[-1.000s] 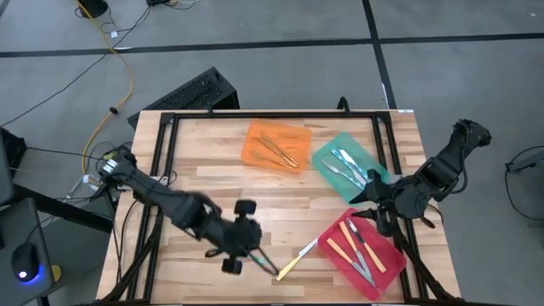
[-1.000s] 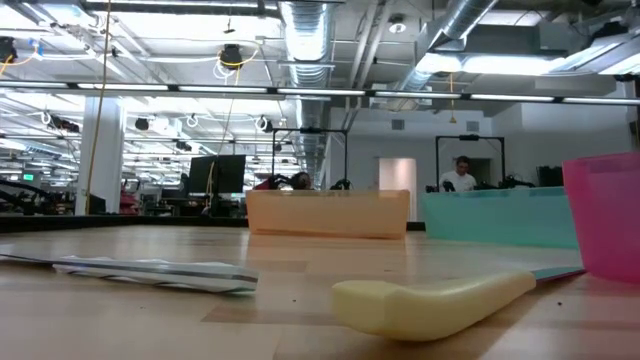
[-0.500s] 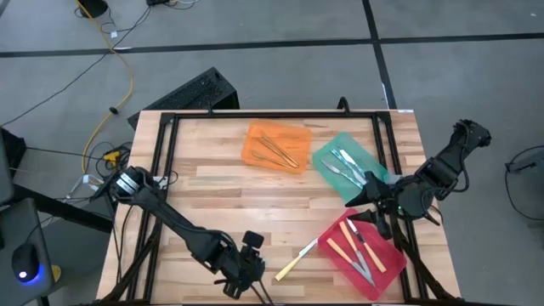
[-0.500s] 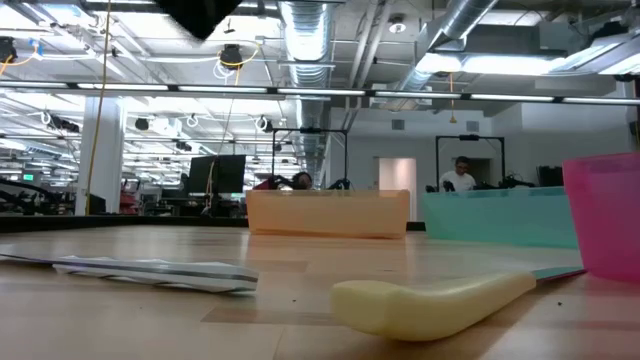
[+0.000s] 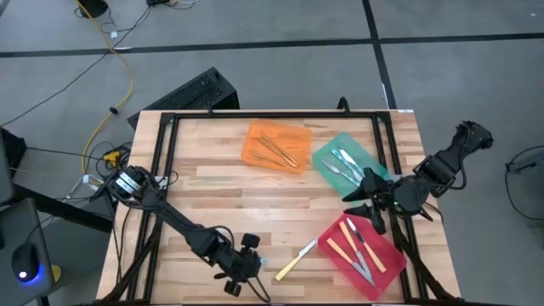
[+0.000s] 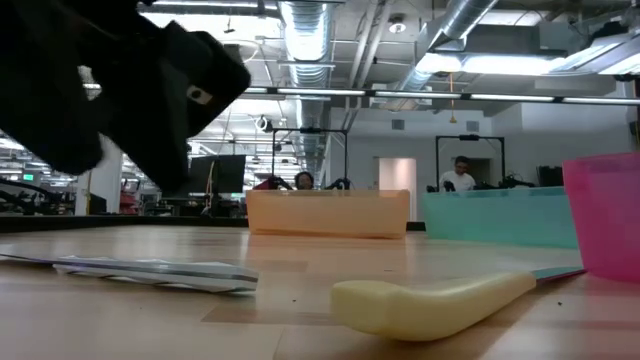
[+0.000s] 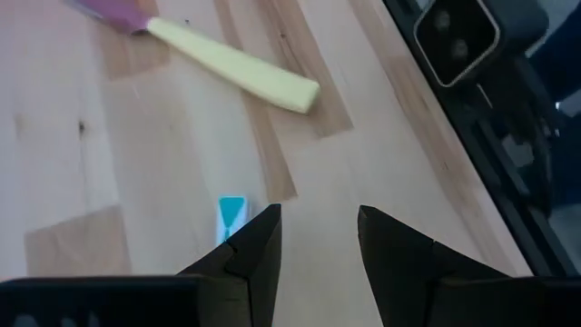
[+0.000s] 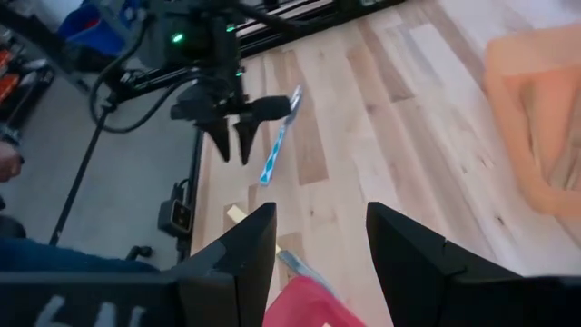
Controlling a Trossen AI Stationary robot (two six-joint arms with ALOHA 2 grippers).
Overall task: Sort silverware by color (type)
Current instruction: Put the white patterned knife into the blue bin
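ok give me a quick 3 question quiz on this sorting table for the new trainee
1. True or false: the orange tray holds the blue-handled pieces.
2. Which loose piece lies closest to the left hand?
A. a gold fork
B. the blue-handled utensil
C. a red spoon
3. Short answer: what are the left hand and the right hand holding?

Key
1. False: it holds gold utensils.
2. B
3. Nothing: both hands are open and empty.
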